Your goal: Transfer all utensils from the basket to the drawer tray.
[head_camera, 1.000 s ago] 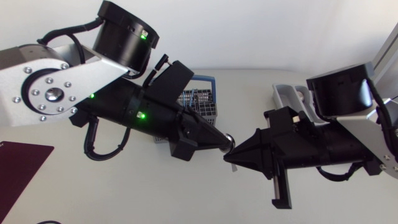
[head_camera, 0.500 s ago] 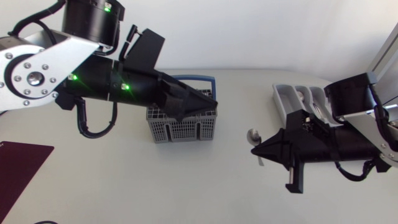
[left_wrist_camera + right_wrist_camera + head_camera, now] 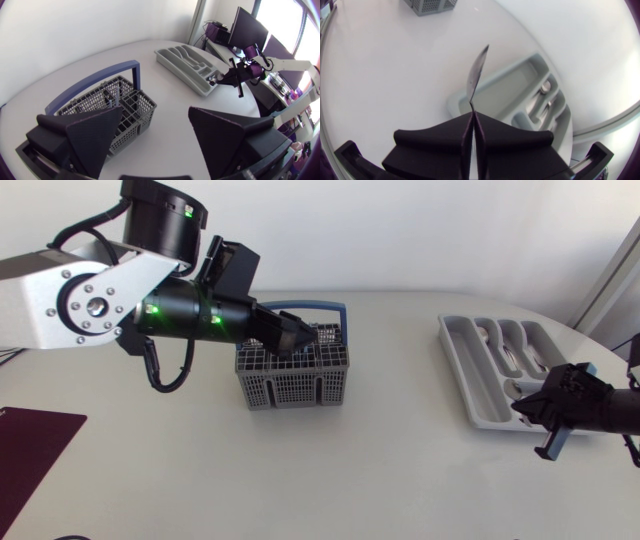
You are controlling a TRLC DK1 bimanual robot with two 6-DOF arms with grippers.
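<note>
The grey wire basket (image 3: 292, 385) with a blue handle (image 3: 335, 308) stands mid-table. My left gripper (image 3: 300, 338) hangs over its left half, open and holding nothing; in the left wrist view its fingers (image 3: 95, 135) stand wide apart above the basket (image 3: 107, 102). What lies in the basket I cannot make out. The grey drawer tray (image 3: 462, 365) lies at the right with a few utensils (image 3: 545, 89) in its far compartments. My right gripper (image 3: 520, 408) is at the tray's near right corner, shut on a spoon (image 3: 477, 70) that sticks out ahead over the tray (image 3: 512, 82).
A dark maroon mat (image 3: 30, 438) lies at the table's front left corner. Bare white tabletop (image 3: 400, 450) stretches between the basket and the tray and along the front.
My left gripper let go of the spoon, opened and drew back left over the basket. The right gripper carried the spoon to the right, up to the tray.
</note>
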